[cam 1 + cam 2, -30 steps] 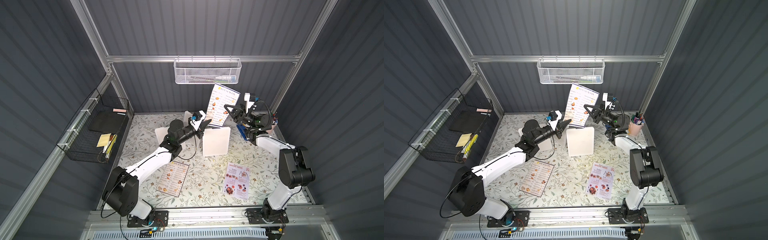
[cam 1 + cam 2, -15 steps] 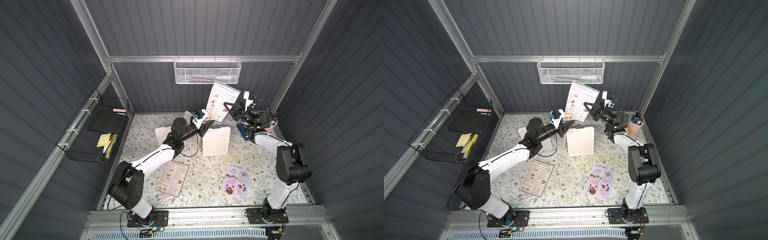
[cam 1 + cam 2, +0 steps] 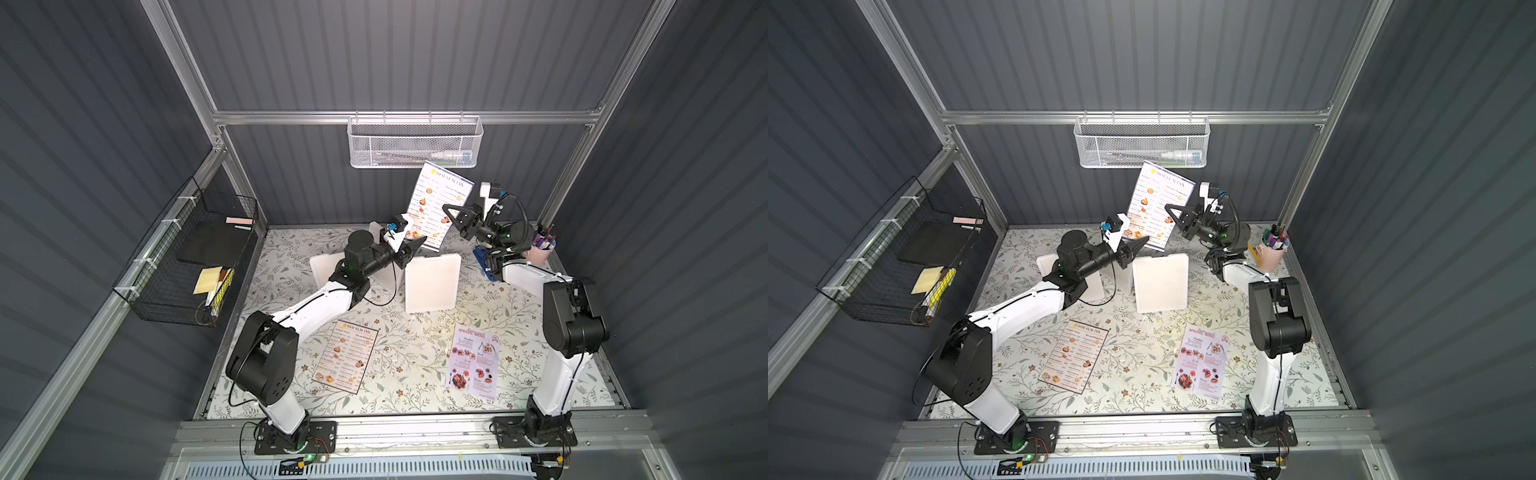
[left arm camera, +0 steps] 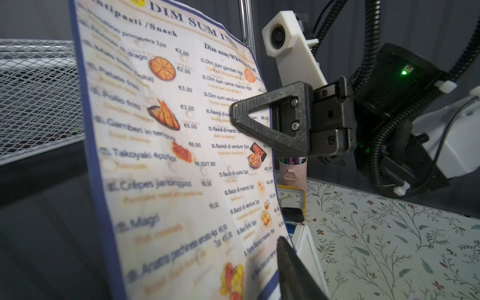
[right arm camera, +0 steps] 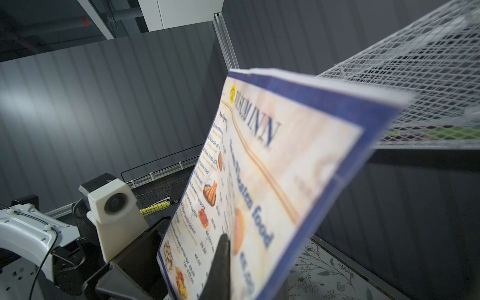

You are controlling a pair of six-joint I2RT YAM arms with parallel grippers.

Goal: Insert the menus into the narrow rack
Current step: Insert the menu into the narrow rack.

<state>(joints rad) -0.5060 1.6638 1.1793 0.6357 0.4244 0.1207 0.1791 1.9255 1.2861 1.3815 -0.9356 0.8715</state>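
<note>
In the left wrist view only one dark finger (image 4: 288, 259) of the left gripper (image 3: 417, 244) shows. It lies across the lower corner of the held menu (image 3: 436, 195), and its partner is cut off. In both top views the gripper covers that corner, so I cannot tell whether its jaws stand wide or nip the sheet. The menu's small print is blurred in both wrist views, though "DIM SUM INN" reads plainly. Whether the sheet's top edge touches the white mesh rack (image 3: 413, 143) or stops just beneath it is unclear. What lies inside the rack is hard to make out through the mesh.

Against a second ago, the held menu stands slightly higher, its top corner now level with the rack's lower rim. The left gripper has followed it toward the rack.

The right gripper (image 3: 446, 210) is pinched tight on the menu's side edge about halfway up. It holds the sheet upright and a little tilted, just under the rack. Its arm stands tall with the elbow high and the forearm reaching back toward the rack. The left arm stretches long and low toward the rack, its wrist ending below it.

The flat DIM SUM INN menu (image 3: 345, 355) and the lavender menu (image 3: 473, 359) lie face up on the floral table (image 3: 415, 399), well apart from the rack. Upright white holders (image 3: 432, 282) stand between them and it.
</note>
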